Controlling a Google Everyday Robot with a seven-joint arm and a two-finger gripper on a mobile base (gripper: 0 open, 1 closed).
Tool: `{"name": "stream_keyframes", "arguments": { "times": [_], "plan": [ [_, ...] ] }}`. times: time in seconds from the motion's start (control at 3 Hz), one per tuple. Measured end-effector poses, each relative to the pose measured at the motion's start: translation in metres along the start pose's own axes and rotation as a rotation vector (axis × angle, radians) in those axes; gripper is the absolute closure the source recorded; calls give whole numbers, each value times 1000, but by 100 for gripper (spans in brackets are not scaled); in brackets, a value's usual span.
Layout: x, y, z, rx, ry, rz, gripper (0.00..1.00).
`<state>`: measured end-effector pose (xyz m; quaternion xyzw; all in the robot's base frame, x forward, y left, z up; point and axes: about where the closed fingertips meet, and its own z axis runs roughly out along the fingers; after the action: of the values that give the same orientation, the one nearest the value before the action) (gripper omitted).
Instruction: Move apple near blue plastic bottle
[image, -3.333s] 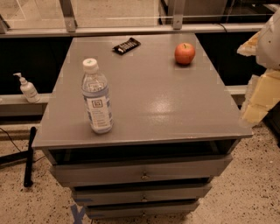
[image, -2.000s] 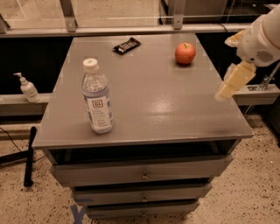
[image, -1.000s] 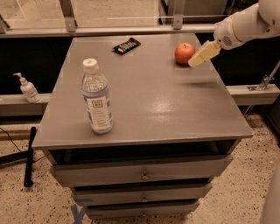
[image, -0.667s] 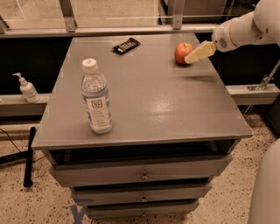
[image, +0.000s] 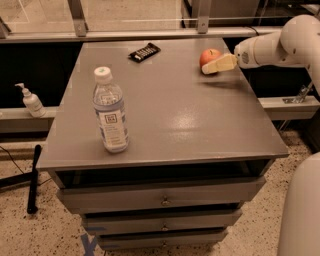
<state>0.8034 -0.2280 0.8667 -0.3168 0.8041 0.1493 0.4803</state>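
The apple (image: 210, 55) sits at the far right of the counter (image: 200, 125), and the hand (image: 216, 65) reaches in from the right at apple height, its cream tip lying across the apple's near right side. Whether the hand is wide or narrow I cannot tell, and no grip shows.

The step in hand looks like closing on the apple. To do it well, the hand should sit centred on the fruit's widest part, since a round, smooth apple will likely roll away from an off-centre squeeze (the counter's right edge is close). The carry then runs left and nearer, ending beside the blue plastic bottle (image: 111, 117) without knocking it; it stands tall and upright near the near left edge, well apart from the apple.

That bottle is capped in white; its fill level I cannot read. A white pump dispenser (image: 31, 100) stands on the ledge to the left, contents unseen. The 3 drawers (image: 162, 200) below are shut.
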Motion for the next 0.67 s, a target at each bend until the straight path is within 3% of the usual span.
{"name": "stream_keyframes", "arguments": {
  "times": [0.33, 0.67],
  "plan": [
    [3, 19, 16, -77, -33, 53, 17],
    [-7, 39, 21, -146, -65, 34, 41]
  ]
}}
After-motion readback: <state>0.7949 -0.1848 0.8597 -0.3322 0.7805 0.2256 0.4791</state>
